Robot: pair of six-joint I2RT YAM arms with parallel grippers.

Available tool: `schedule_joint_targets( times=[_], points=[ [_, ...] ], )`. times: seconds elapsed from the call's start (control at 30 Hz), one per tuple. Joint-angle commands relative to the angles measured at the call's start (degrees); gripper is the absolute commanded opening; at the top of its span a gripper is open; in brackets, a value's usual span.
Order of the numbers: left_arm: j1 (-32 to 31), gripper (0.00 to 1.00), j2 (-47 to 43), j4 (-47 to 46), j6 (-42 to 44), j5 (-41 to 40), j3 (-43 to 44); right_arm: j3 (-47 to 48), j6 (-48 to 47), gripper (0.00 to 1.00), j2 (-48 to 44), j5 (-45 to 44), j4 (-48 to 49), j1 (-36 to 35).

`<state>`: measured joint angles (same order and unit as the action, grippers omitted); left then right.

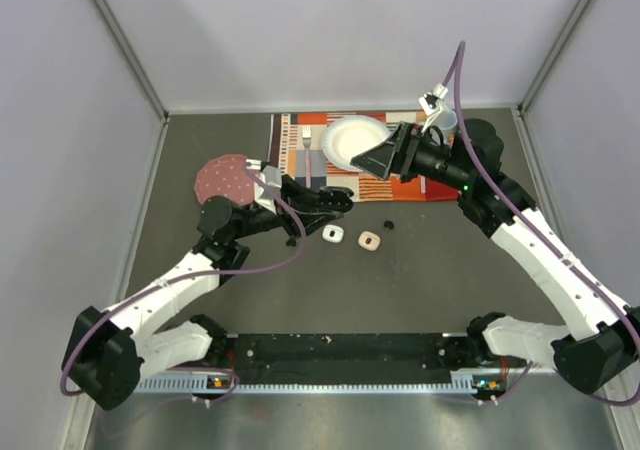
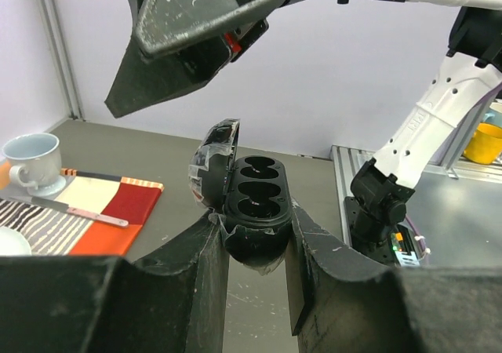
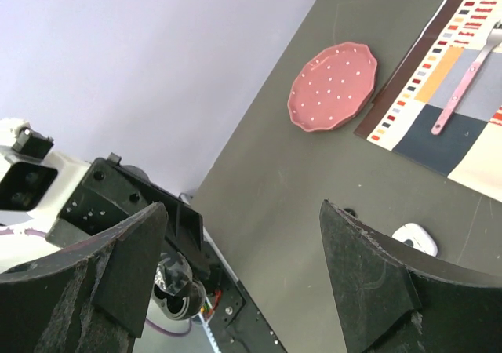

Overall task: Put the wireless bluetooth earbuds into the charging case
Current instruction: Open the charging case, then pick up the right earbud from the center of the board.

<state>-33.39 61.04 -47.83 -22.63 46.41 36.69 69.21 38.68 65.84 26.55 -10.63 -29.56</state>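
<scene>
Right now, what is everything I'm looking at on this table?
black case: one, black, open, in the left claw
white case: one, white, mid-table
cream case: one, cream, beside it
black bits: two, black, one near cream case and one left of white case, too small to identify
mat: one, striped, far side
white plate: one, white, on mat
fork: one, pink-handled, on mat
knife: one, silver-bladed, on mat
cup: one, pale blue, on mat
pink plate: one, dotted pink, left of mat
left claw: one, black, shut on black case
right claw: one, black, open, above mat
</scene>
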Motion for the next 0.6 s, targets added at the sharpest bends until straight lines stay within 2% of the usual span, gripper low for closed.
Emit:
schedule_joint_targets(
  times=[0.0, 0.13, 0.17, 0.3, 0.4, 0.57],
  points=[
    [-0.19, 0.0, -2.41, 0.28, 1.71, -2.29, -1.18, -0.92, 2.63, 0.79, -1.77, -2.11, 4.66, 1.61],
    [-0.19, 0.0, -4.86, 3.53, 3.64, -4.31, -1.71, -1.88, 4.91, 0.78, -1.34, -8.33, -2.17, 3.8],
    [-0.19, 0.0, -5.31, 5.1, 4.43, -4.75, -1.62, -2.32, 5.35, 0.77, -0.98, -8.35, -3.24, 6.16],
    [-0.01, 0.0, -7.24, 9.42, 5.49, -6.25, -0.57, -6.97, 7.38, 0.6, 1.12, -2.39, -4.22, 13.36],
    [-0.01, 0.0, -8.12, 10.48, 5.85, -6.25, -0.3, -10.22, 3.71, 0.56, 2.97, 0.7, -4.74, 16.28],
    [-0.01, 0.0, -8.65, 11.01, 6.46, -6.6, -0.21, -13.48, -2.81, 0.51, 6.92, -2.11, -7.29, 17.08]
  ],
)
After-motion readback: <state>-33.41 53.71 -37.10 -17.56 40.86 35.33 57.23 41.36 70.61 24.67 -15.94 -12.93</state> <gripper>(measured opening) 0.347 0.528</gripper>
